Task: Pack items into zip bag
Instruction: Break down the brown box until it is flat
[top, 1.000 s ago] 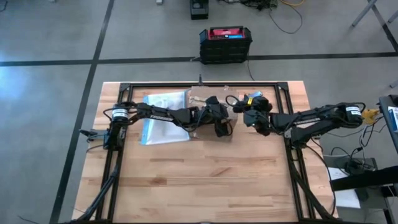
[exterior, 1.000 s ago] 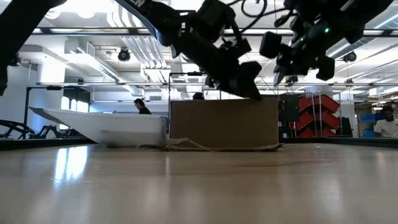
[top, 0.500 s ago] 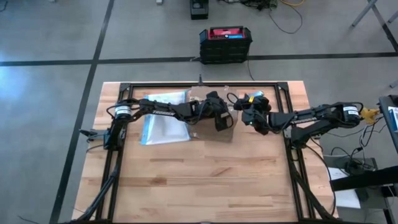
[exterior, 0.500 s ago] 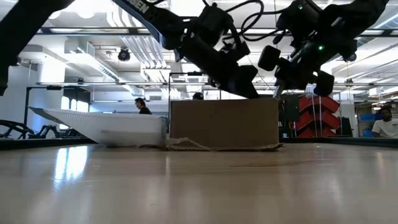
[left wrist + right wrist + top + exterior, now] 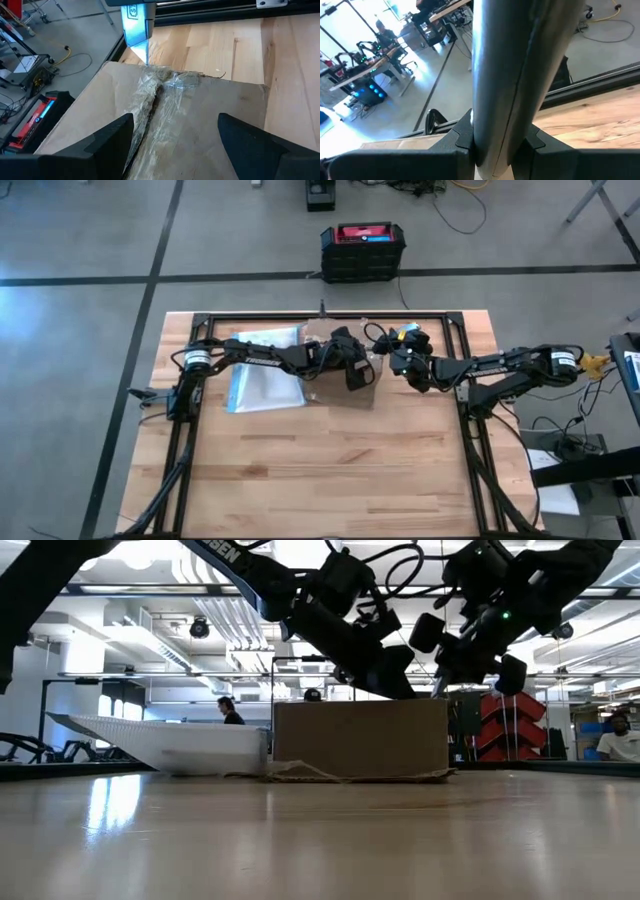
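A brown cardboard box [image 5: 332, 390] stands at the table's far middle, its top seam covered with crumpled clear tape [image 5: 165, 95]. The zip bag [image 5: 262, 375], clear with a blue strip, lies to the box's left, its left end raised off the table. My left gripper [image 5: 175, 117] is open just above the box top, one finger on each side of the seam; I cannot tell whether it touches the box. My right gripper [image 5: 400, 360] is at the box's right far corner, shut on a slim grey stick tool [image 5: 515, 60]. The items are hidden. My right gripper pinches the grey stick tool between its two fingers at the tool's shaft [image 5: 492, 125]. The tool runs on past the fingers, lifted clear of the table. Its tip [image 5: 144, 50] stands at the right end of the box's taped seam; I cannot tell whether it touches there.
A black frame rail [image 5: 330, 315] runs round the table's far and side edges. A black case with a red top [image 5: 362, 250] sits on the floor beyond. The near half of the wooden table [image 5: 330, 470] is bare. People [image 5: 228, 710] are in the room behind.
My left gripper has gone a little toward the table's far edge and down over the box top, then kept still, open throughout. My right gripper with the tool has edged slightly toward the box.
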Robot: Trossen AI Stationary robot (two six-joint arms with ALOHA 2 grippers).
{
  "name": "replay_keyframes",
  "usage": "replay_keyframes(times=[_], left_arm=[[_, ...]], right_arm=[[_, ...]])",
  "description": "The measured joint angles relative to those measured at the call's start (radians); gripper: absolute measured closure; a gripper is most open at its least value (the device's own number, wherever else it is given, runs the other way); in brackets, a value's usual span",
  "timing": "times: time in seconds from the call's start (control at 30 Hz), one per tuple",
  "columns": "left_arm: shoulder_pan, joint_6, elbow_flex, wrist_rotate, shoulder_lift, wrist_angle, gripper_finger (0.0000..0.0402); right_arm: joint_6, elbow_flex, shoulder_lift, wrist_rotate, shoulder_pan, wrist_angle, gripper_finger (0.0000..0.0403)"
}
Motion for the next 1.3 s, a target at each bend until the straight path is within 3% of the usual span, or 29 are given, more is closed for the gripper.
replay_keyframes(times=[0.6, 1.07, 1.3], left_arm=[[0.026, -0.034, -0.002, 0.062, 0.003, -0.018, 0.0125], [0.035, -0.032, -0.003, 0.044, 0.005, -0.034, 0.0125], [0.035, -0.032, -0.003, 0.051, 0.005, -0.033, 0.0125]], right_arm=[[0.003, 0.0, -0.002, -0.029, 0.066, -0.029, 0.0347], [0.158, 0.001, -0.027, -0.008, 0.156, -0.11, 0.0347], [0.315, 0.045, -0.027, 0.055, 0.226, -0.282, 0.0347]])
